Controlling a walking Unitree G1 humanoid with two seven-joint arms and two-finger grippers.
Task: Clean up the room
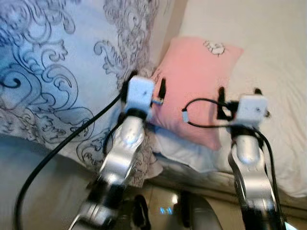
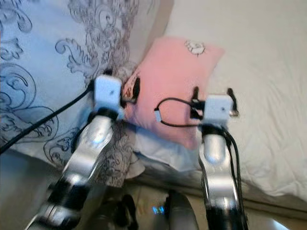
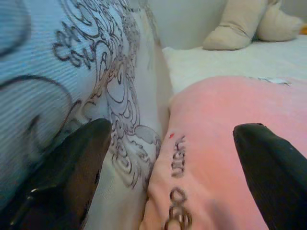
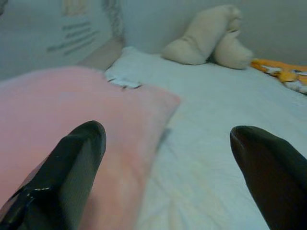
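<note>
A pink pillow (image 1: pixel 192 81) with a small white cartoon patch lies on the white bed sheet (image 1: pixel 273 52), its lower corner hanging toward the bed's near edge. My left gripper (image 1: pixel 144 87) is open at the pillow's left edge, where it meets the patterned duvet (image 1: pixel 57 67). In the left wrist view, one finger (image 3: pixel 72 172) is over the duvet and the other over the pillow (image 3: pixel 216 143). My right gripper (image 1: pixel 240 94) is open at the pillow's right edge, one finger (image 4: pixel 67 167) over pink fabric, the other over the sheet (image 4: pixel 206 158).
The blue-and-white swirl duvet hangs over the bed's left side. A beige plush toy (image 4: pixel 216 38) and an orange item (image 4: pixel 283 72) lie farther back on the bed. A pale blue layer (image 1: pixel 177 143) shows under the pillow. Shiny floor (image 1: pixel 163 201) runs below the bed edge.
</note>
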